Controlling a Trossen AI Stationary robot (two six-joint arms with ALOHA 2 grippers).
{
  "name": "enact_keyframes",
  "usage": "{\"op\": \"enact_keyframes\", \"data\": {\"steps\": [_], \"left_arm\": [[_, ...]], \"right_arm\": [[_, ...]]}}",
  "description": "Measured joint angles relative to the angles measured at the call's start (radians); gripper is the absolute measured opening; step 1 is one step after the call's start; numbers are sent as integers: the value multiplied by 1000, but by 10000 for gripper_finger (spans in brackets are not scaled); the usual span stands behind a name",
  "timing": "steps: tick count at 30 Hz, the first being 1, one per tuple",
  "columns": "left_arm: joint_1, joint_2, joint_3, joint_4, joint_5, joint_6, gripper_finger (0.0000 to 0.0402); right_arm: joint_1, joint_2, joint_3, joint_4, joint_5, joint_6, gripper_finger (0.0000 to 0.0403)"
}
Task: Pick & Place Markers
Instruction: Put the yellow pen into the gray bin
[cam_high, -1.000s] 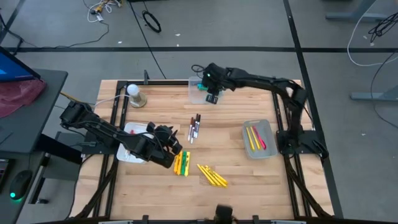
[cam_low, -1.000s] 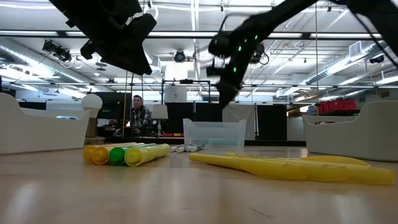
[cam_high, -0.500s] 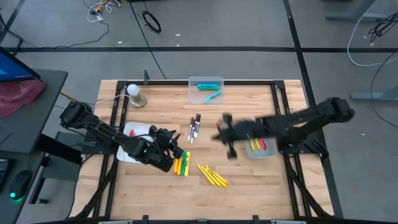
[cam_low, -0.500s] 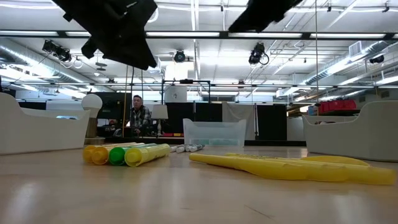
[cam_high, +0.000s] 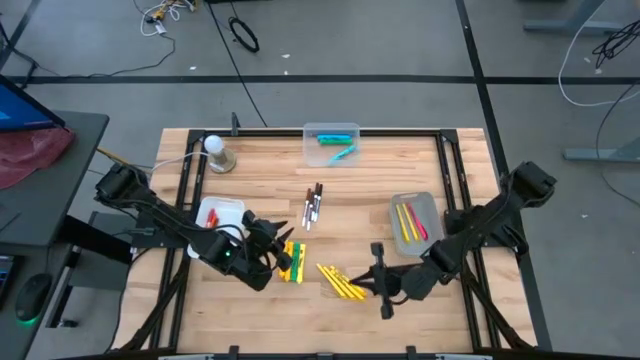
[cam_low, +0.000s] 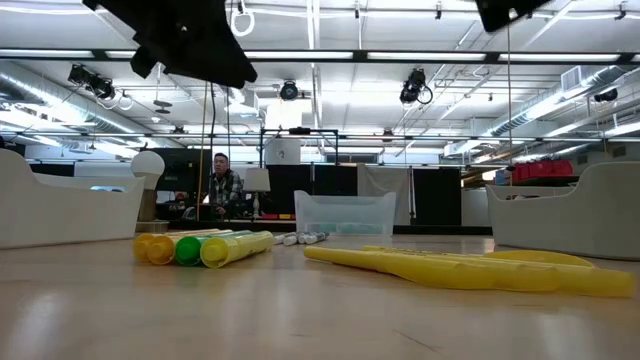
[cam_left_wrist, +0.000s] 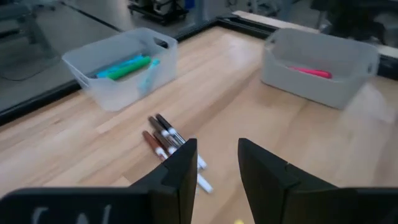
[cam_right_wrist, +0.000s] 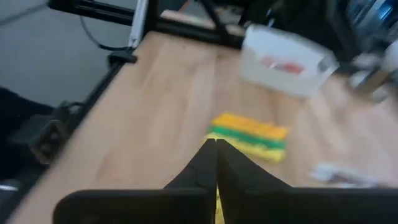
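Chunky yellow, green and orange markers (cam_high: 292, 262) lie side by side near the table's middle; in the low view these chunky markers (cam_low: 200, 247) rest on their sides. Slim yellow markers (cam_high: 341, 282) lie fanned out toward the near edge. Thin white markers (cam_high: 312, 205) with red and black caps lie farther back. My left gripper (cam_high: 281, 239) hovers open just left of the chunky markers. My right gripper (cam_high: 368, 283) hangs shut, right of the slim yellow markers. Its wrist view shows the shut fingers (cam_right_wrist: 216, 155) pointing at the chunky markers (cam_right_wrist: 249, 135).
A clear bin (cam_high: 331, 143) at the far edge holds blue and green markers. A grey bin (cam_high: 415, 222) on the right holds slim yellow and red ones. A white bin (cam_high: 218, 218) stands under the left arm. A lamp-like thing (cam_high: 217, 152) stands at the far left.
My right arm has swung fast from over the far clear bin toward the near edge, passing the grey bin, and now hangs beside the slim yellow markers. My left gripper has shifted slightly toward the near edge. No marker has moved.
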Motion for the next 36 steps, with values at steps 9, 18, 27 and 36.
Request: {"op": "enact_keyframes", "data": {"steps": [9,18,27,36], "left_arm": [[-43,9,0,-2,184,-83,122],[-13,131,0,12,175,-212,122],[54,212,0,74,204,-263,122],[101,223,0,219,215,-157,125]], "right_arm": [[-44,65,0,36,-60,136,26],[-136,66,0,21,-35,198,84],[-187,66,0,18,-35,214,151],[-202,66,0,18,-39,188,176]]}}
